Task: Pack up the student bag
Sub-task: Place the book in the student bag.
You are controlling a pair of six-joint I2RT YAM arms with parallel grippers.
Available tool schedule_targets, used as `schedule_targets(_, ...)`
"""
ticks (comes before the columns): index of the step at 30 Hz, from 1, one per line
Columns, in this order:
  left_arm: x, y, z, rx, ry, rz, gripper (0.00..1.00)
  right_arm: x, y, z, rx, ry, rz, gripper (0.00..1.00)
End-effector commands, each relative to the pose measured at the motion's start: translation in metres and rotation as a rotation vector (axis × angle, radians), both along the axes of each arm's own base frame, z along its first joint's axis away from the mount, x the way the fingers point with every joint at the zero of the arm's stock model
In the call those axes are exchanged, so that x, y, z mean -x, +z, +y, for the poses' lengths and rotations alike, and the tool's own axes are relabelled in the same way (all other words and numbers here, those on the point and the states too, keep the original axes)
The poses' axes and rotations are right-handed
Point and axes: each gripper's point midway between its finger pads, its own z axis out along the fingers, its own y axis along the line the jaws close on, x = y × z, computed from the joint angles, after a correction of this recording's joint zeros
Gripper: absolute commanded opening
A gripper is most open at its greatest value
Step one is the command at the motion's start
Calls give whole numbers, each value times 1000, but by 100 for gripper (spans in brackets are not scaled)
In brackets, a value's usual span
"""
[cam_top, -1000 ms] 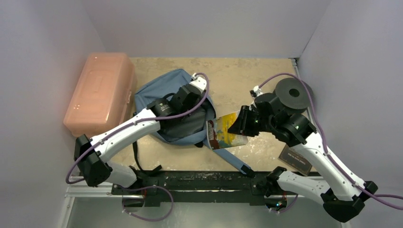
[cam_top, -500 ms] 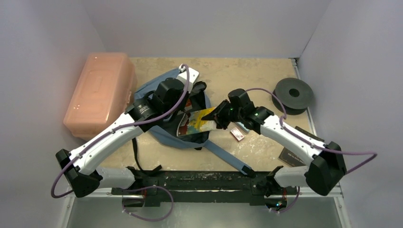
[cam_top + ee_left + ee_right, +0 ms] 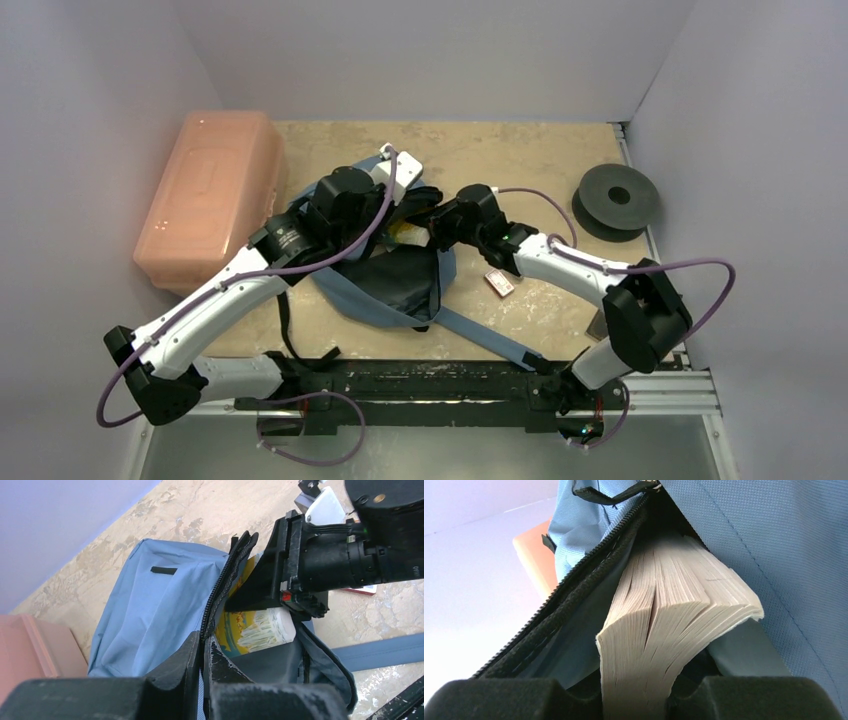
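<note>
Showing, top view: student bag on table just beside pink box; book, outside it a second ago, now inside its mouth | left wrist: left pincer clamped shut on zipper edge, holding mouth open | right wrist: right pincer part-open, gripping book; release likely next.

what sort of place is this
Most likely a robot lab test cell, not a classroom: the left arm and right arm are bolted to a rail at the table edge, plain walls box in the tan tabletop, and the student bag and pink box look like staged props.
</note>
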Motion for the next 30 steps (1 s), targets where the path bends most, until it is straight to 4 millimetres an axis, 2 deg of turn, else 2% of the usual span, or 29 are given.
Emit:
schedule_targets(1, -8, 50, -11, 74, -32, -122, 0, -21, 80, 12, -113, -34, -214, 0)
schedule_targets(5, -21, 52, 7, 39, 91, -151, 0, 2, 107, -11, 39, -48, -259, 0)
schedule_targets(9, -24, 55, 7, 64, 120, -152, 0, 10, 131, -33, 69, -105, -344, 0)
schedule_targets(11, -22, 57, 4, 96, 113, -147, 0, 6, 130, -34, 55, -125, -363, 0)
schedule_targets(14, -18, 60, -1, 127, 90, -127, 0, -5, 129, -22, 4, -131, -406, 0)
schedule_targets(18, -14, 60, -6, 140, 56, -111, 0, -16, 105, -2, -9, -145, -454, 0)
schedule_targets(22, -14, 58, -10, 145, 44, -109, 0, -17, 86, 3, 51, -247, -594, 0)
schedule_targets(23, -15, 57, -10, 144, 44, -109, 0, -19, 76, 2, 85, -293, -612, 0)
schedule_targets(26, -18, 54, -11, 133, 54, -109, 0, -32, 52, 16, 113, -317, -660, 0)
schedule_targets(29, -21, 50, -9, 117, 72, -111, 0, -50, 23, 29, 136, -357, -648, 12)
schedule_targets(30, -21, 49, -8, 111, 74, -111, 0, -53, 18, 35, 135, -348, -648, 22)
